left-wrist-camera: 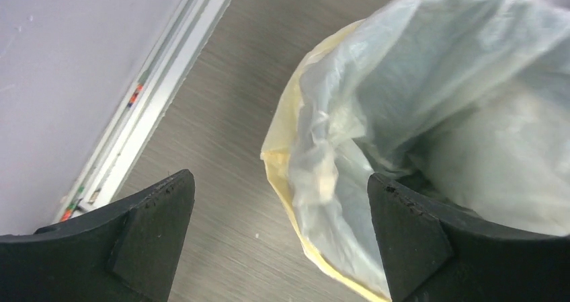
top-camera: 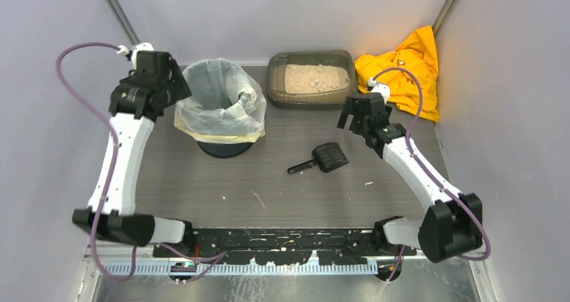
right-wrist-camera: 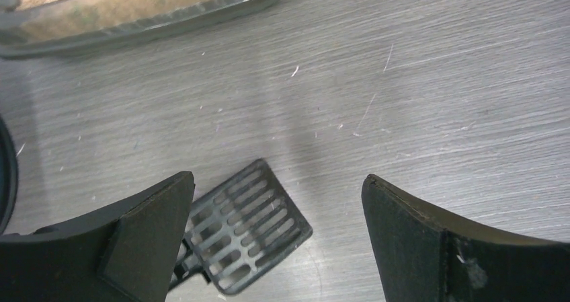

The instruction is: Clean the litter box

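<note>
Litter box (top-camera: 310, 80) sits at the far edge of the table (top-camera: 201, 181) in the overhead view, between the lined bin (top-camera: 220, 107) and an orange cloth (top-camera: 403, 70). Expect a stiff tray, heavy with loose granules that spill if tilted, so take it by a long rim and keep it level.

Left wrist view: your left gripper (left-wrist-camera: 279, 201) gapes empty just beside the bin, whose bottom is hidden.

Right wrist view: your right gripper (right-wrist-camera: 277, 194) stands wide, holding nothing, above the scoop (right-wrist-camera: 245, 238). Its handle is hidden, and only the box's near rim shows.

overhead looks down; left wrist close over bin (left-wrist-camera: 417, 114), right over scoop (right-wrist-camera: 245, 224), litter box (right-wrist-camera: 154, 6).
</note>
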Robot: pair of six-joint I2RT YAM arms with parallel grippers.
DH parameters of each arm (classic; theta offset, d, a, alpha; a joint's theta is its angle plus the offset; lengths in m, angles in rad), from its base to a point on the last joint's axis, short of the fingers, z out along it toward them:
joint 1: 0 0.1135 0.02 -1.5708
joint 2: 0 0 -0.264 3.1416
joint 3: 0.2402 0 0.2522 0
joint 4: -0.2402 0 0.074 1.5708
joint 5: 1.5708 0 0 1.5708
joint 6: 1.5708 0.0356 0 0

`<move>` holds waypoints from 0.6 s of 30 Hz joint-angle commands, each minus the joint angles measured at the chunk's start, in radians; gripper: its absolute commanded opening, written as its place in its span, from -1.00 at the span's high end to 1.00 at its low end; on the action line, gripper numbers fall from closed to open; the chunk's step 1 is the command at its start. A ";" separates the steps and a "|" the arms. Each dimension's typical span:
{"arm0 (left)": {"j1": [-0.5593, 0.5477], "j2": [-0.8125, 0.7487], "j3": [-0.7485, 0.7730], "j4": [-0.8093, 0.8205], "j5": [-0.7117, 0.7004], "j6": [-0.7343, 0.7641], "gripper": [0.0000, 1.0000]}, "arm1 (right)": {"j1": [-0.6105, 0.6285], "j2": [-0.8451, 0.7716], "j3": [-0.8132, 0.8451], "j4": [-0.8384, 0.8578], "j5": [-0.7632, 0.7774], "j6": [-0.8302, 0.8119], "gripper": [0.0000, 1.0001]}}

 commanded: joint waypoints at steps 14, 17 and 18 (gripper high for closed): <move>-0.001 -0.335 -0.235 0.115 0.286 -0.024 -0.99 | 0.000 0.854 1.024 -0.280 0.422 0.027 -0.86; -0.002 -0.340 -0.248 0.129 0.300 -0.023 -0.99 | -0.012 1.002 1.216 -0.326 0.457 0.021 -0.84; -0.003 -0.340 -0.252 0.131 0.304 -0.024 -0.99 | -0.021 1.039 1.264 -0.338 0.456 0.025 -0.81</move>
